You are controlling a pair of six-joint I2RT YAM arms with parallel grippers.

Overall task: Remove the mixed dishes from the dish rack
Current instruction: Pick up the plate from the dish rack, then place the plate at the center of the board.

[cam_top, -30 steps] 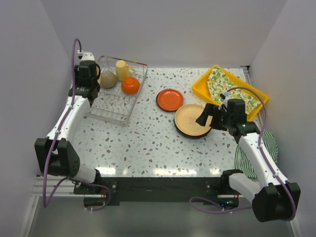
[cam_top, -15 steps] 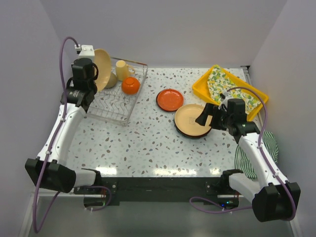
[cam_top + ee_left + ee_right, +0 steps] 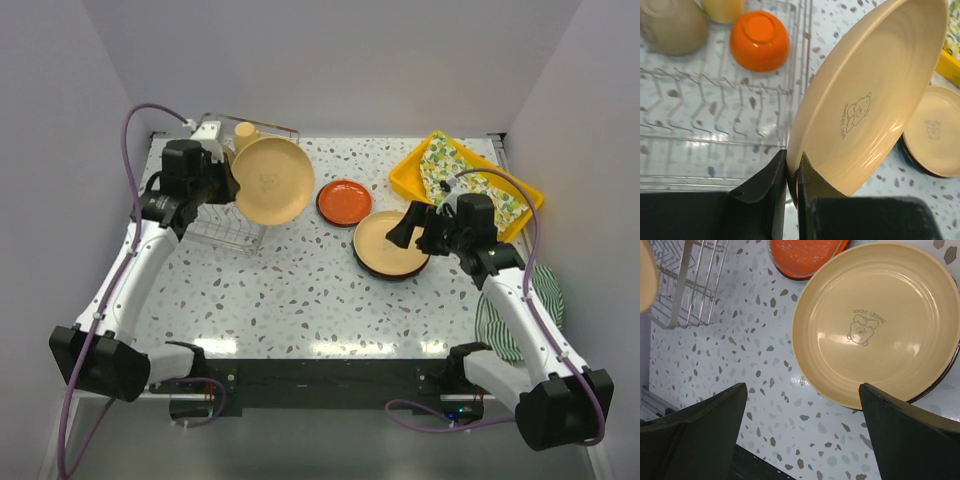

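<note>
My left gripper (image 3: 226, 183) is shut on the rim of a tan-yellow plate (image 3: 271, 181) and holds it tilted in the air over the right side of the wire dish rack (image 3: 222, 236). In the left wrist view the plate (image 3: 875, 95) fills the right half. An orange bowl (image 3: 759, 40), a tan bowl (image 3: 671, 26) and a cream mug (image 3: 245, 134) stay in the rack (image 3: 715, 125). My right gripper (image 3: 410, 228) is open and empty above a cream plate stacked on a dark plate (image 3: 390, 243), which also shows in the right wrist view (image 3: 875, 322). An orange plate (image 3: 344, 202) lies on the table.
A yellow tray (image 3: 408, 172) with a lemon-print cloth (image 3: 460, 175) stands at the back right. A green striped cloth (image 3: 540, 300) hangs at the right edge. White walls close in on the left, back and right.
My left gripper has lifted the tan-yellow plate out of the rack and swung it right, turning its face toward the camera. The right gripper shifted slightly left.
</note>
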